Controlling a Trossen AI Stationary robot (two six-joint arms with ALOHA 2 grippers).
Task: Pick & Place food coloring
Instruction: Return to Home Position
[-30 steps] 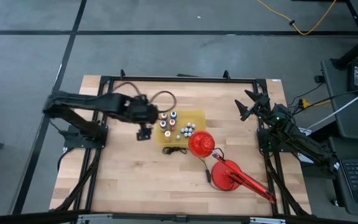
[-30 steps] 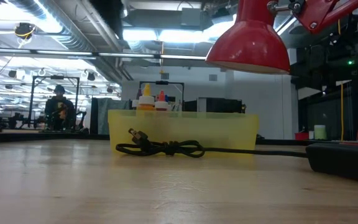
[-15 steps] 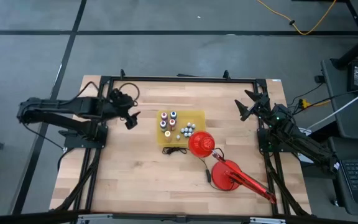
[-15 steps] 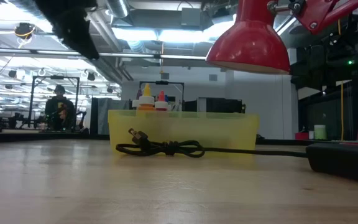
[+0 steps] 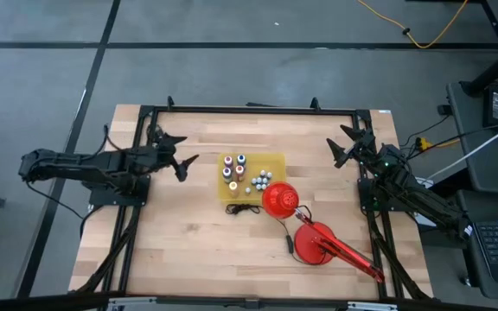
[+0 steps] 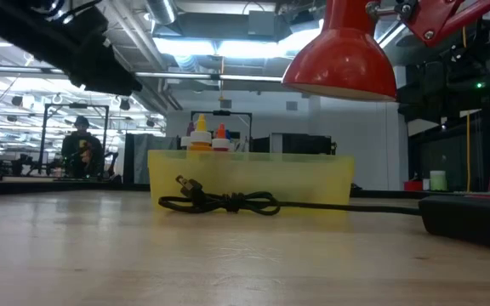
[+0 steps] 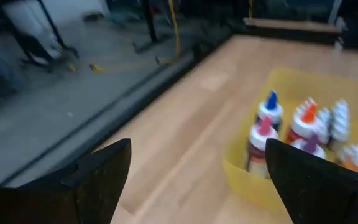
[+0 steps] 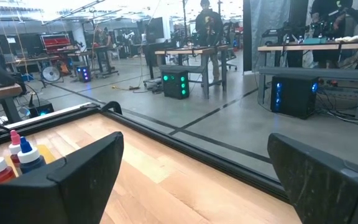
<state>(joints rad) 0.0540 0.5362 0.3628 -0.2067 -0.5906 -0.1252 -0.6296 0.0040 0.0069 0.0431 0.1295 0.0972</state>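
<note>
High view: bottles [image 5: 236, 170] in tray [image 5: 275, 160]; left gripper [image 5: 180, 157] and right gripper [image 5: 340, 145] splayed, empty; homing step, seemingly, so just park the arms

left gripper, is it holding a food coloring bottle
No, the left gripper is open and empty, apart from the food coloring bottles standing in the yellow container.
</note>
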